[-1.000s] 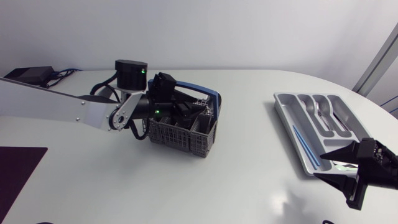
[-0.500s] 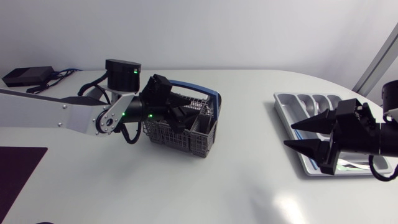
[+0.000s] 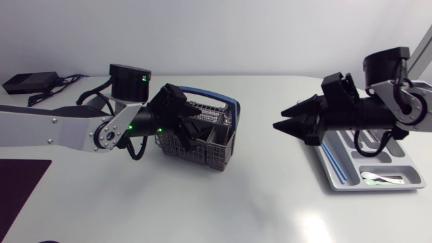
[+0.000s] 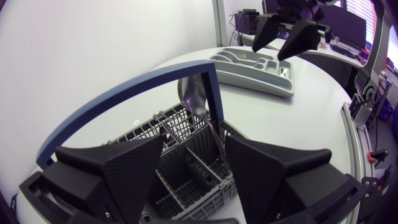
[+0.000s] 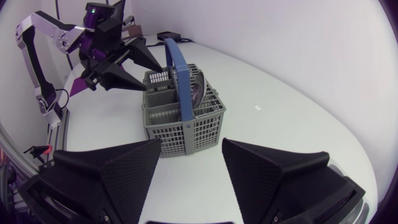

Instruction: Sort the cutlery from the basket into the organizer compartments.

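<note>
A grey wire basket (image 3: 209, 150) with a blue handle (image 3: 217, 96) stands left of the table's middle. My left gripper (image 3: 197, 125) hangs open over its top. In the left wrist view a metal spoon (image 4: 194, 96) stands upright in the basket (image 4: 186, 155) just ahead of the open fingers, touching neither. The grey organizer (image 3: 332, 177) lies at the right, with a white spoon (image 3: 381, 178) in its near compartment and a blue piece (image 3: 332, 158) in the long one. My right gripper (image 3: 285, 123) is open and empty, pointing left between organizer and basket (image 5: 186, 130).
A black box with cables (image 3: 30, 82) sits at the back left. A dark mat (image 3: 20, 182) lies at the front left edge. My right arm covers most of the organizer's far compartments.
My right arm has risen from the front right corner, crossed the organizer and now points left toward the basket. My left gripper has stayed at the basket and spread its fingers slightly.
</note>
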You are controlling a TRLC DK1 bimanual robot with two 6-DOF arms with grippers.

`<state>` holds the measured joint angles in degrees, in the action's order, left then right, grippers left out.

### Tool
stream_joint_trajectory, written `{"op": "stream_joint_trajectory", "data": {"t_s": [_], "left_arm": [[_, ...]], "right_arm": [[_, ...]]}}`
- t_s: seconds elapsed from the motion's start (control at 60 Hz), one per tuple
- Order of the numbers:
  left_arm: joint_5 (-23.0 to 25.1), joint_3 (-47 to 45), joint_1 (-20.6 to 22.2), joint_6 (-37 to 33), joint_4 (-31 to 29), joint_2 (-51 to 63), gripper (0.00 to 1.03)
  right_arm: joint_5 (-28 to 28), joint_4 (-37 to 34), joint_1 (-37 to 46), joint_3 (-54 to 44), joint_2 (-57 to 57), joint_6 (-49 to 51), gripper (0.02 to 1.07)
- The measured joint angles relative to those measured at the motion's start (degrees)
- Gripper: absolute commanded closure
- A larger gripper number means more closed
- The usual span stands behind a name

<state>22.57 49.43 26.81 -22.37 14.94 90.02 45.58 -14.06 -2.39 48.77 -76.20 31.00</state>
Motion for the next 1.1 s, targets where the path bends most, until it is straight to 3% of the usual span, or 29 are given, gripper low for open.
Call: {"op": "stream_joint_trajectory", "data": {"t_s": [0.45,0.55,0.65,0.8,1.1], "left_arm": [[-6.43,0.24,1.75,-3.43,-11.69,-2.19,0.2],[-7.54,0.55,2.21,-3.8,-12.17,-2.19,0.2],[-7.93,0.76,2.27,-3.89,-12.57,-2.27,0.2],[-7.93,0.76,2.25,-3.91,-12.61,-2.49,0.2],[-7.96,0.76,2.25,-4.74,-12.76,-2.64,0.2]], "right_arm": [[-2.23,0.85,-7.39,13.25,-15.5,-5.35,0.36],[-2.82,1.07,-8.24,16.17,-18.18,-5.77,0.37],[-3.26,1.05,-8.76,18.8,-20.92,-6.34,0.47],[-3.43,1.05,-8.83,21.68,-23.8,-6.62,0.52],[-3.43,1.03,-10.78,23.02,-25.42,-6.62,0.54]]}}
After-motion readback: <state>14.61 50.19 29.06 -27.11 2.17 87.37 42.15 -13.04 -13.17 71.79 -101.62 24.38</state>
